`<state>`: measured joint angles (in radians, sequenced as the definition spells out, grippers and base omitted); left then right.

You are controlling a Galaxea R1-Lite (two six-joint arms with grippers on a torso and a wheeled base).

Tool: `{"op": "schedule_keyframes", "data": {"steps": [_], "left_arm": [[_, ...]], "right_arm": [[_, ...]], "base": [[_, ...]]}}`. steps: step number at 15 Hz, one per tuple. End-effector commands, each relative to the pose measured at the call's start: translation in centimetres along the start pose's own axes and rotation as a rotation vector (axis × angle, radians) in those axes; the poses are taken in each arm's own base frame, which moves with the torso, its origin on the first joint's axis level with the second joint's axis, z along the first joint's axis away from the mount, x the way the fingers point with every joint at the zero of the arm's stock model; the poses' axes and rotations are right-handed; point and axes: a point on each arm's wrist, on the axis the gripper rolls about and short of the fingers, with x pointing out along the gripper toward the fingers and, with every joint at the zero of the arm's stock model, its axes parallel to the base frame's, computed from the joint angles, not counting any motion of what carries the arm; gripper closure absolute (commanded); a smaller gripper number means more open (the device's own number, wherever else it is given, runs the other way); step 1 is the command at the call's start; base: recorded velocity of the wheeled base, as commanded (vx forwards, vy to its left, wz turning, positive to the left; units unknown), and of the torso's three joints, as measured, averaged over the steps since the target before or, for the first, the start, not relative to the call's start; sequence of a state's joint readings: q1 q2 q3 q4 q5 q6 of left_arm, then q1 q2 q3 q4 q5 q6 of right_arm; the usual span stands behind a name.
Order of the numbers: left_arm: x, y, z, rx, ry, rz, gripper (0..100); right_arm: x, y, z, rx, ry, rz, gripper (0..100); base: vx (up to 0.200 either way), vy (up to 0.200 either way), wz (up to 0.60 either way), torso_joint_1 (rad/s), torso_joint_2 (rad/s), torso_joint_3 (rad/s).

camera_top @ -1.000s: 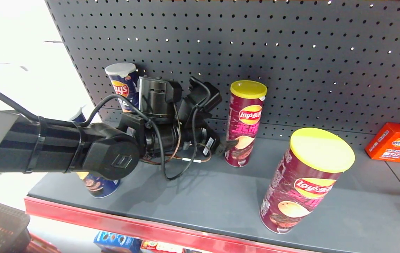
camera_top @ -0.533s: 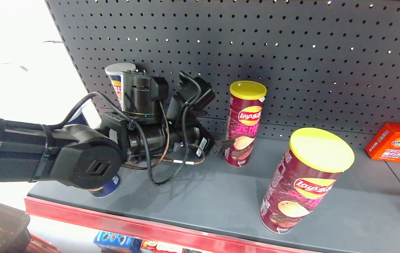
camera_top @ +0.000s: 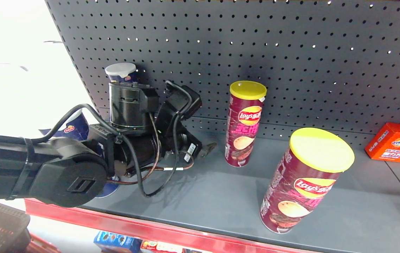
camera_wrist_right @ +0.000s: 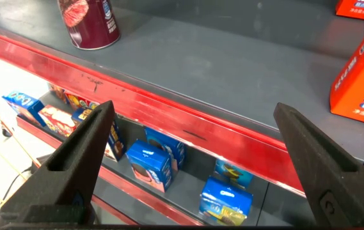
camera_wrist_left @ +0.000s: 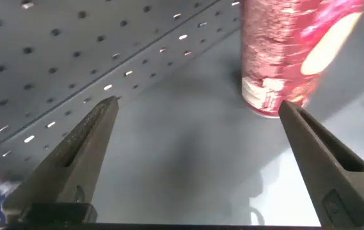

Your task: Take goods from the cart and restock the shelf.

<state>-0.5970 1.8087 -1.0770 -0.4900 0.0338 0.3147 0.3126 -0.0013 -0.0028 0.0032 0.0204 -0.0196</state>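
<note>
Past the left end of the shelf [camera_top: 207, 200] the head view burns out to plain white, and light pricks through holes in the pegboard [camera_top: 291, 52] from behind. The left arm [camera_top: 59, 172] casts a soft shadow on the grey shelf, and the near can [camera_top: 305, 182] leans outward, bent by the wide lens.

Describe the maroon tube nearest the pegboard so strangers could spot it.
On the grey metal shelf, find the perforated back panel. The maroon cylindrical tube with a yellow lid stands close to it; its twin stands near the front edge.
</note>
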Motion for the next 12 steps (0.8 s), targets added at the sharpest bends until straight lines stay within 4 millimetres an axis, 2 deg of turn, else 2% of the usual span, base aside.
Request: {"op": "schedule_keyframes", "data": {"steps": [1,3,6,8,12], "left_arm": [[0.5,0.6,0.6,-0.004,-0.007,0.059,0],[2.0,1.5,0.9,-0.010,-0.019,0.093,0],[3.3,1.5,1.2,-0.008,-0.034,0.091,0],[3.0,0.5,1.2,-0.005,-0.028,0.069,0],[1.9,0.5,1.7,-0.030,-0.046,0.072,0]], "right_arm": [[0.0,0.0,0.0,0.000,0.001,0.001,0],[0.0,0.0,0.0,0.000,0.002,0.001,0],[0.0,0.0,0.0,0.000,0.001,0.001,0],[0.0,0.0,0.0,0.000,0.001,0.001,0],[0.0,0.0,0.0,0.000,0.002,0.001,0]], "base": [[0.000,0.000,0.00,0.000,0.00,0.000],[0.000,0.000,0.00,0.000,0.00,0.000],[0.000,0.000,0.00,0.000,0.00,0.000],[0.000,0.000,0.00,0.000,0.00,0.000],[0.000,0.000,0.00,0.000,0.00,0.000]]}}
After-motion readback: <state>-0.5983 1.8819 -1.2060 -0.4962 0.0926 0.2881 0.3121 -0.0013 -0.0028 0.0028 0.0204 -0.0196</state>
